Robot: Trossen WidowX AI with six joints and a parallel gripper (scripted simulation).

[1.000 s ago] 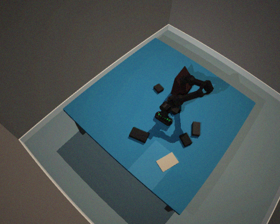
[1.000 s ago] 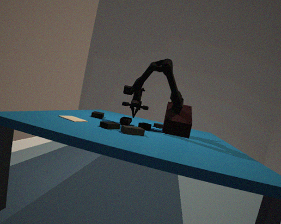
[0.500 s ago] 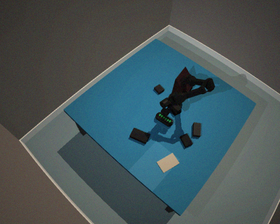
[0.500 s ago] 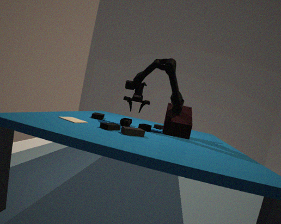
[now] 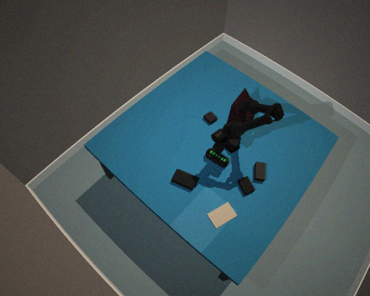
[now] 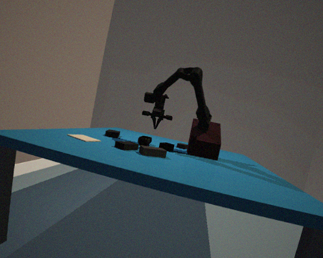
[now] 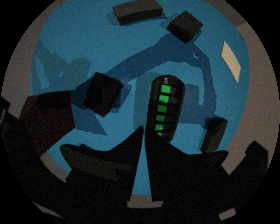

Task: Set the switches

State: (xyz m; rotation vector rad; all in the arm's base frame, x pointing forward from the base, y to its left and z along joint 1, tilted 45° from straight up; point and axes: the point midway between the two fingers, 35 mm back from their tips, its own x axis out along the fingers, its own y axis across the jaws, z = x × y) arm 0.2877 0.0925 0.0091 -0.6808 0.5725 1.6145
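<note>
Top view finds the controller [image 5: 216,158] [image 6: 144,140] [image 7: 166,107] on the blue bench [image 5: 148,138] [image 6: 233,178] [image 7: 65,45], green switch ends facing up, presumably for pressing. Gripper [image 6: 155,128] [image 7: 144,130] hovers above, fingertips together, gripping nothing, likely serving as a poker. Pale card [image 5: 222,215] [image 6: 84,137] [image 7: 231,62] lies apart. Grey walls [image 5: 99,43] [image 6: 241,50] surround the dim room.
</note>
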